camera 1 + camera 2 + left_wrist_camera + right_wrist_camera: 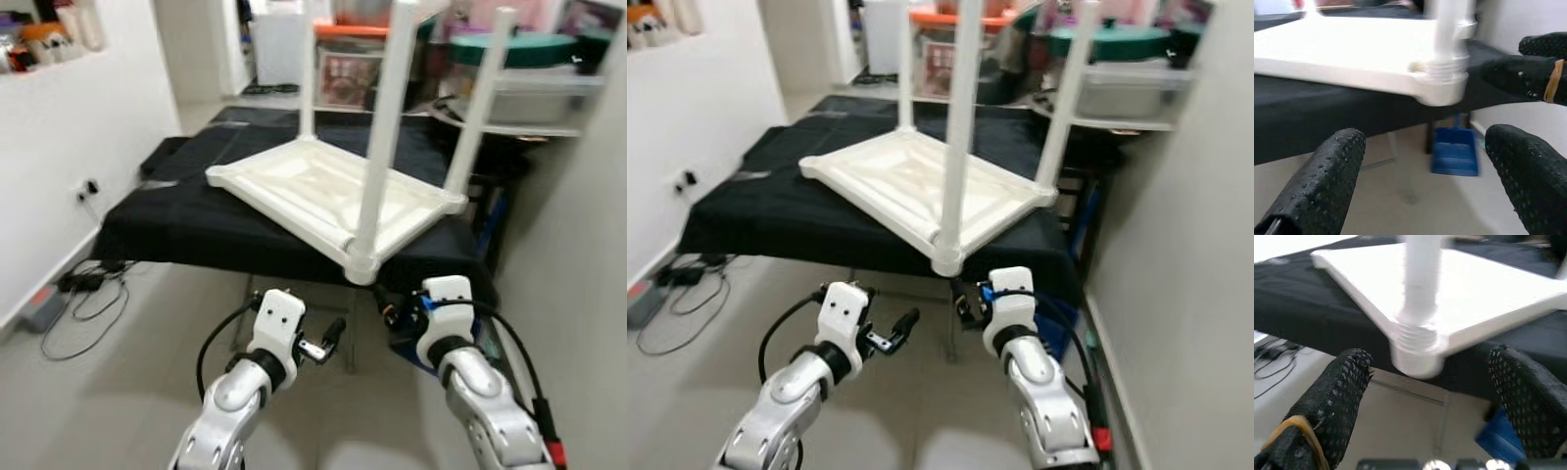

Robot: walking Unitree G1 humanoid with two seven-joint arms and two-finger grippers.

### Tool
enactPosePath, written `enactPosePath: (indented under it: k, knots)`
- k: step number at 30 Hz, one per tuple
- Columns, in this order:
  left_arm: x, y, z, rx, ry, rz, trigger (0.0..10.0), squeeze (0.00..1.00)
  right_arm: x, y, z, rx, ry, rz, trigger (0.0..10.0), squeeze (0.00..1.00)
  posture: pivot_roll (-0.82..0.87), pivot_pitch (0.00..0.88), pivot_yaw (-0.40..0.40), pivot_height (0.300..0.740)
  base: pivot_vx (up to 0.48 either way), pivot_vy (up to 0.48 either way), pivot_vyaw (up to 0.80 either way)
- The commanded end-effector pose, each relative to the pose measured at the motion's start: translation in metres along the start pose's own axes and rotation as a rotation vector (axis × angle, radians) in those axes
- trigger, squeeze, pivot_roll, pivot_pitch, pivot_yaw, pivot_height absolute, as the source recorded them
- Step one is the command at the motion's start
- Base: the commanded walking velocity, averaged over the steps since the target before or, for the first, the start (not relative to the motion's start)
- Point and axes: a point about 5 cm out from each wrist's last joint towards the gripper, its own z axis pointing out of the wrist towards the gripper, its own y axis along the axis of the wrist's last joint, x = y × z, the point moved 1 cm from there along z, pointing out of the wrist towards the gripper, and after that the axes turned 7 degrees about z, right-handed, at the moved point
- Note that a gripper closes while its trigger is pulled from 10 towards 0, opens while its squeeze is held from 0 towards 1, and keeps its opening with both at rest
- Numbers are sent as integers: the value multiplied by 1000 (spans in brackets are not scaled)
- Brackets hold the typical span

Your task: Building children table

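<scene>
could tip or slide off: an upturned white children's table (323, 191) lying on its top on a black cloth (186, 230) spread over a bench, filling the upper middle of the head views, with its nearest corner poking past the cloth's front edge. likely cause, judged from this pose: a shove or an upward knock at that overhanging corner, dragging the slick cloth or rocking the whole piece toward the floor. three legs screwed in and standing up; the nearest leg (384, 137) rising through the centre of the frame from a threaded corner socket (1415, 350), with bare thread showing at the joint, so perhaps not wound fully home and liable to wobble or cross-thread if twisted at a slant. a fourth leg not made out. also at risk lower down: a blue dustpan (1454, 152) on the floor under the bench and loose cables (88, 294) at the lower left, both in the way of a falling table or a step forward. left gripper (328, 338) at lower centre-left, fingers spread wide with nothing between them, below and just short of the socket. right gripper (1422, 396) at lower centre-right, likewise wide open and holding nothing, sitting just under the same corner, the socket framed between its fingers (1337, 391) but not touched.
</scene>
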Motion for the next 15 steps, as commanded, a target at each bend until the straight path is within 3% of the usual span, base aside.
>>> enactPosePath:
  k: [1, 6, 9, 13, 15]
  knots:
    - [2, -2, 0, 11, 5, 20, 10000, 0, 1, -11, 1, 87, -4, -11, 10000, 0, 108, 8, -57, 740, 0, 0, 0]
    - [3, -3, -1, 14, 7, 22, 10000, 0, -4, -24, 3, 224, 15, -44, 10000, 0, 113, 10, -55, 740, 0, 0, 0]
    - [3, -3, -1, 14, 6, 23, 10000, 0, -6, -24, 4, 230, 14, -49, 10000, 0, 113, 10, -55, 740, 0, 0, 0]
    - [2, -3, -2, 12, 3, 28, 10000, 0, -24, -21, 5, 271, -45, -102, 10000, 0, 113, 17, -55, 740, 0, 0, 0]
    - [1, -2, -2, 9, 0, 33, 10000, 0, -27, -19, 6, 286, -25, -74, 10000, 0, 116, 22, -59, 740, 0, 0, 0]
